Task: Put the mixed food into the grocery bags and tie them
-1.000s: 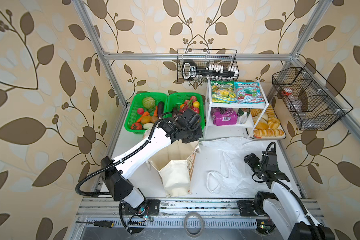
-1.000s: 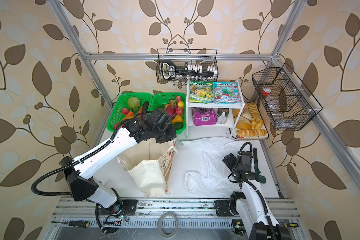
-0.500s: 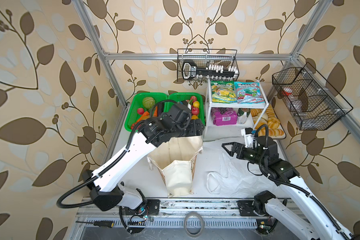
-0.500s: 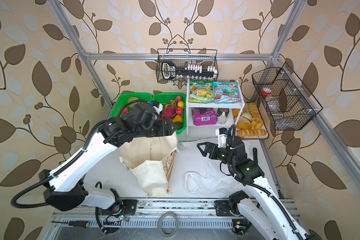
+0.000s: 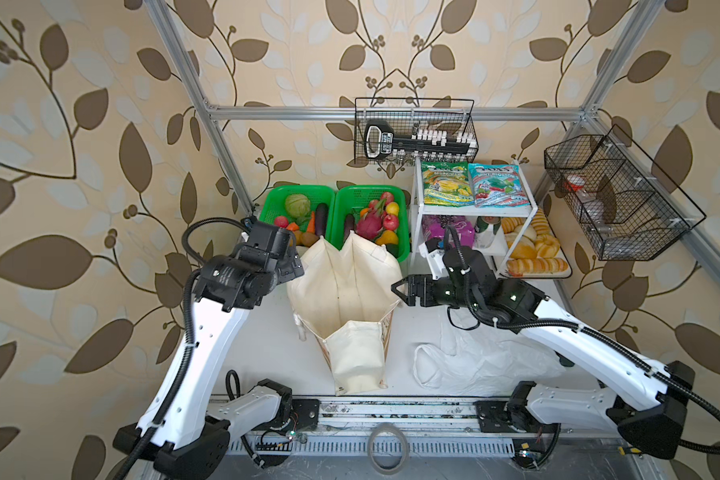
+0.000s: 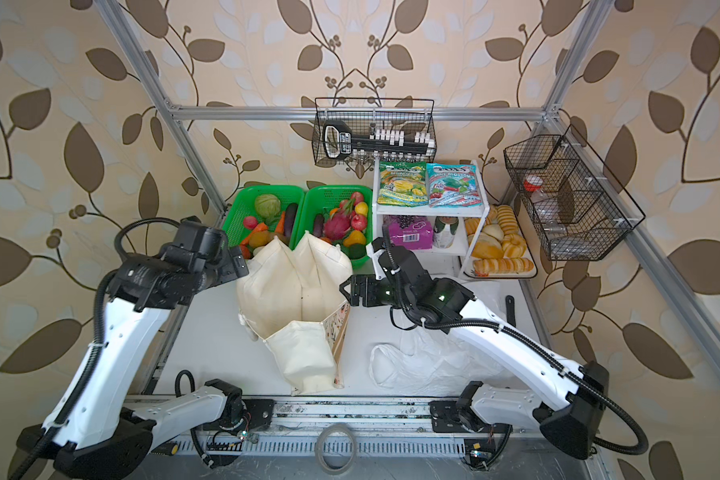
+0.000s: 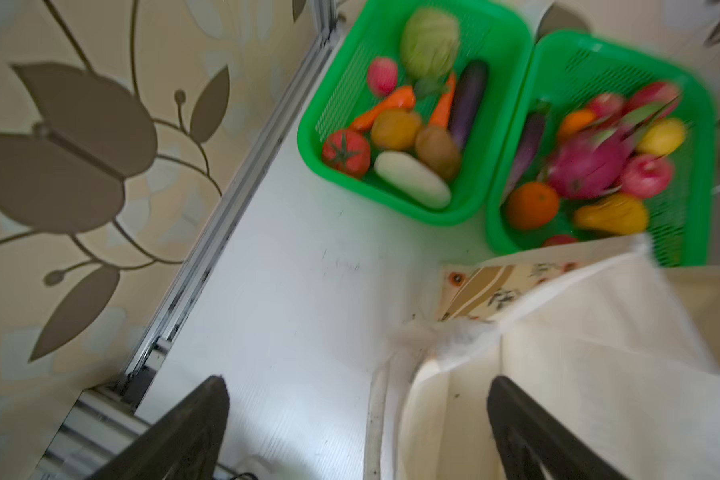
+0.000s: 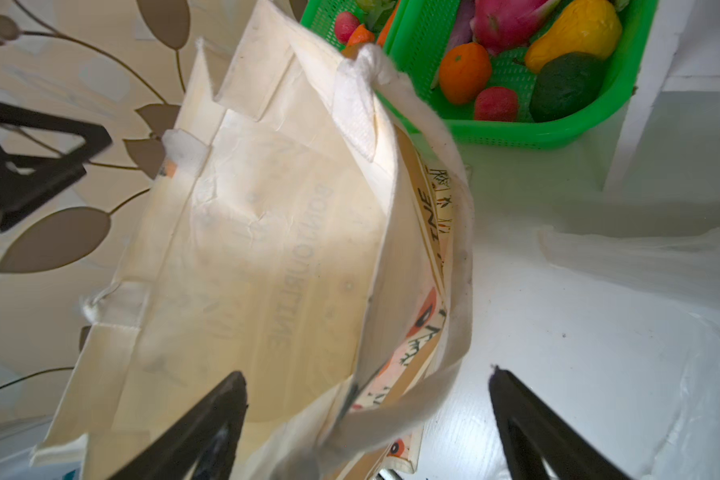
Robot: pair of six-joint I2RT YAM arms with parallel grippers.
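Mid-table, tote (image 5: 341, 286): propped up between the two arms, mouth gaping toward the camera head, far side folded into two peaks against the basket; nothing seen inside. Best kept upright, base flat on the table (image 5: 267, 332).
Plastic bag (image 5: 474, 361): flat and crumpled beside the tote, under the right arm; untouched, likely for later.
Shelf (image 5: 419, 195): blue pouch (image 5: 499, 185) on top, purple packet (image 6: 410, 232) and green can (image 6: 445, 226) below; none bagged yet.
Basket (image 5: 336, 216): dragon fruit (image 5: 368, 226), apple (image 5: 390, 222) and pear (image 5: 387, 237) inside, just behind the tote.
Left gripper (image 7: 358, 382): jaws wide apart, empty, just beside the tote's left rim. Judged next: take rim cloth and draw outward, low and gently.
Right gripper (image 8: 366, 374): jaws wide apart, clamped on nothing, at the right rim. Same pull, matched to the left, to avoid tipping.
Strap (image 8: 454, 232): looping loose between the right fingers; poor hold for spreading the mouth, so better to seize the rim itself.
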